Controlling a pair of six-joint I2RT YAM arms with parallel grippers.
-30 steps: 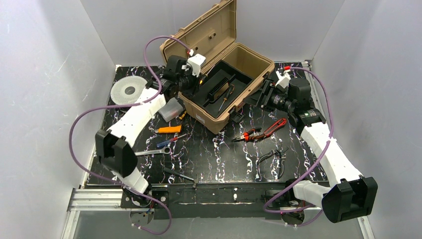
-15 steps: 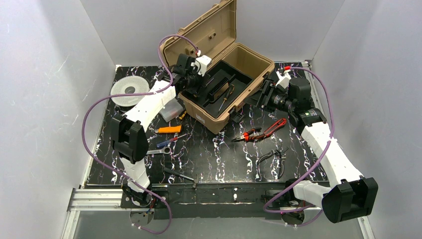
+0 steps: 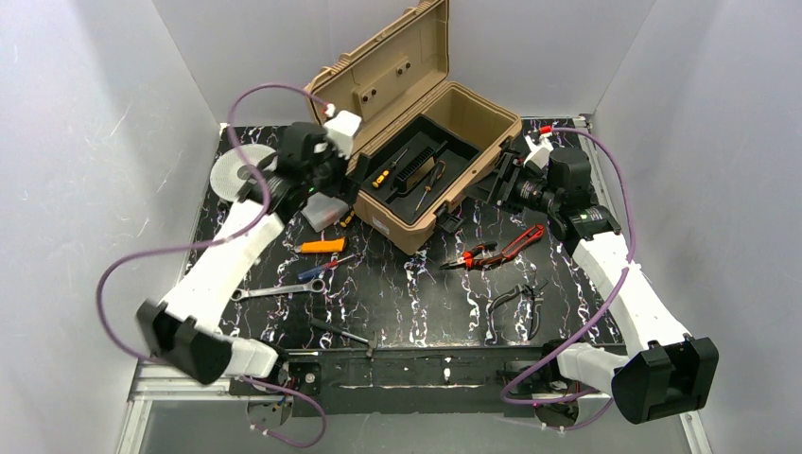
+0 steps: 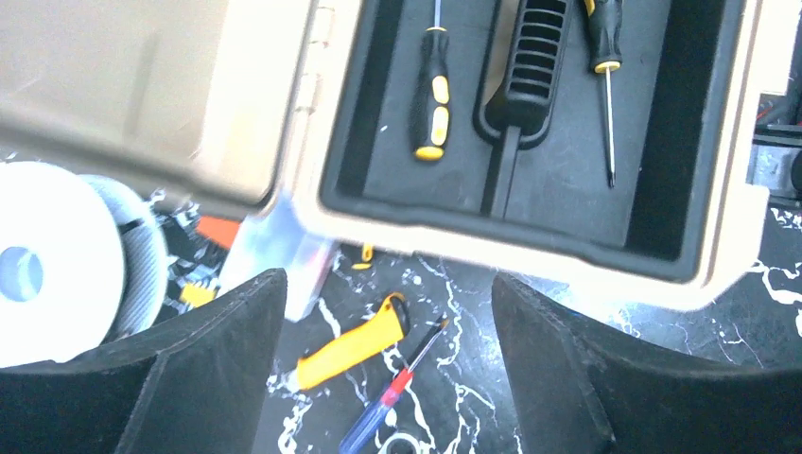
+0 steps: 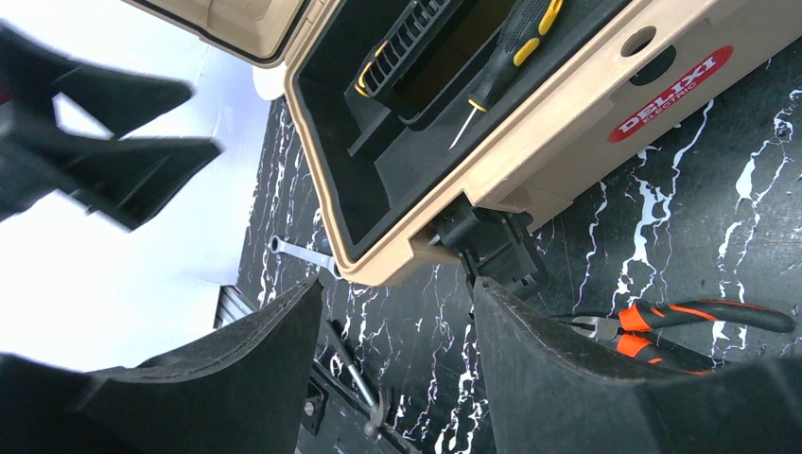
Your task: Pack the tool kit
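Observation:
The tan toolbox [image 3: 416, 203] stands open at the back of the table, lid up, its black inner tray [image 4: 567, 189] showing. In the tray lie a black-and-yellow screwdriver [image 4: 430, 95] left of the tray handle [image 4: 531, 66] and a second screwdriver [image 4: 605, 57] right of it. My left gripper [image 4: 388, 284] hangs open and empty just off the box's left front edge, above the table. Beside the box's right end my right gripper [image 5: 397, 284] is open and empty near a black latch [image 5: 496, 246]. Red-handled pliers [image 3: 496, 251] lie on the table.
On the black marbled table lie an orange-handled tool [image 3: 320, 246], a blue-and-red screwdriver [image 3: 322, 268], a wrench [image 3: 279, 288], a small hammer [image 3: 345, 334] and dark pliers [image 3: 518, 301]. A grey spool [image 3: 238, 170] and a clear box [image 3: 323, 208] sit left of the toolbox.
My left gripper has opened and drawn back left out of the tray, leaving the black-and-yellow screwdriver lying there. The right arm has not moved.

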